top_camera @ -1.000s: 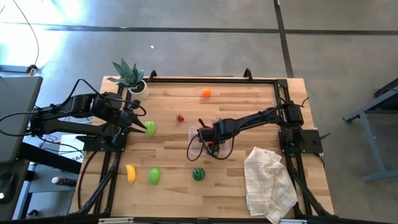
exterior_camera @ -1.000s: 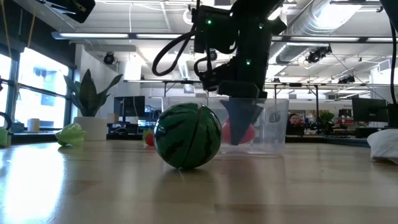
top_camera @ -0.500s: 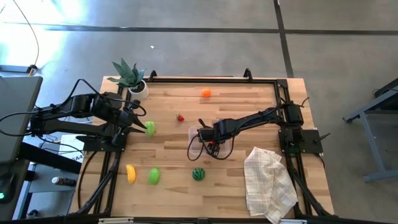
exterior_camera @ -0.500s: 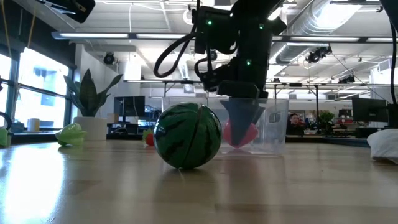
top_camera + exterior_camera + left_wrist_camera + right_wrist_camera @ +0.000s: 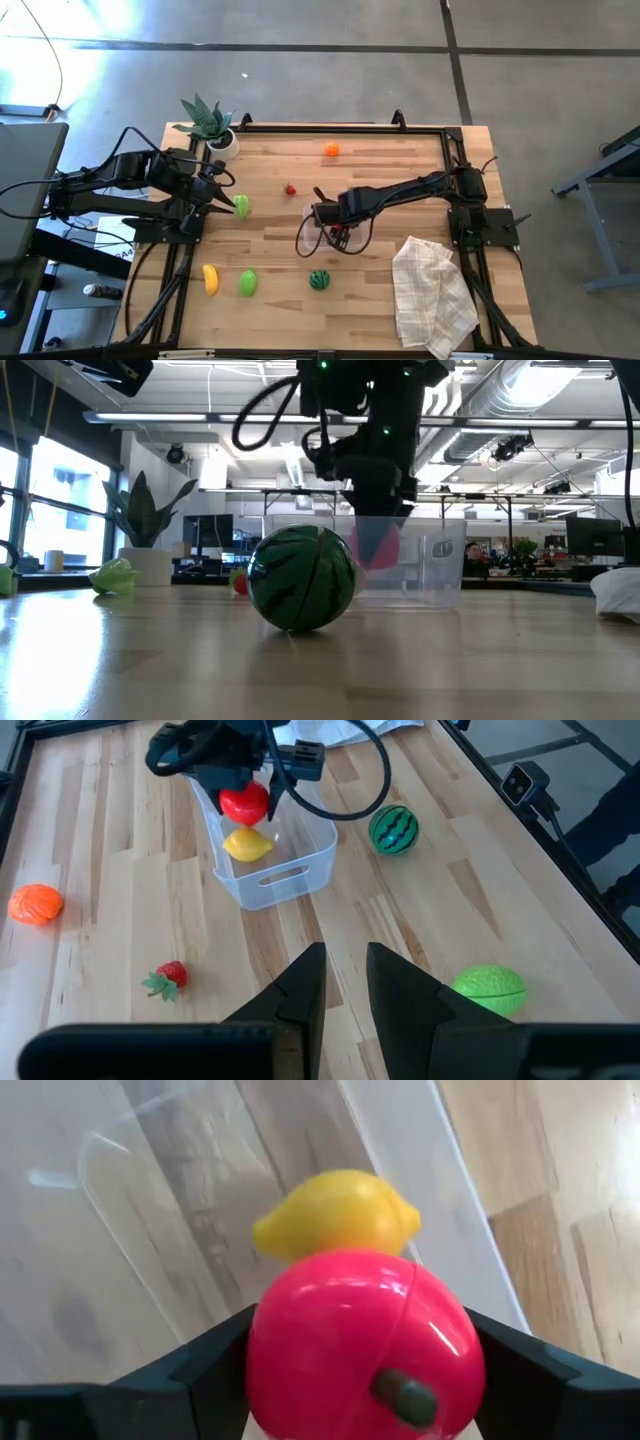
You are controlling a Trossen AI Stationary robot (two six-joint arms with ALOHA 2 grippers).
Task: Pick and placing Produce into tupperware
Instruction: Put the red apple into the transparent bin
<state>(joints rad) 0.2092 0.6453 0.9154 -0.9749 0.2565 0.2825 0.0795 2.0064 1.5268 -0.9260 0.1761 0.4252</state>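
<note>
No brand, label or legible writing shows on any item. In the low view, nearest the lens, the striped watermelon [image 5: 301, 578] sits at frame centre; behind it stands the clear tupperware [image 5: 432, 565], with the red pepper [image 5: 377, 545] hanging inside it, pinched in the right gripper [image 5: 378, 530].

The right wrist view alone shows the dark fingers [image 5: 205, 1365] pressed on both sides of the pepper, its green stem facing the camera, and the lemon [image 5: 336, 1214] lying in the container just beyond, long axis crosswise.

From above, the container's [image 5: 312, 237] long axis runs left to right at frame centre.

The left gripper [image 5: 228, 204] waits at centre left, its jaws slightly spread, beside a green piece [image 5: 242, 206].

Banana [image 5: 210, 279] and another green piece [image 5: 247, 283] lie lower left; the strawberry [image 5: 290, 188] and orange [image 5: 331, 150] lie farthest.
</note>
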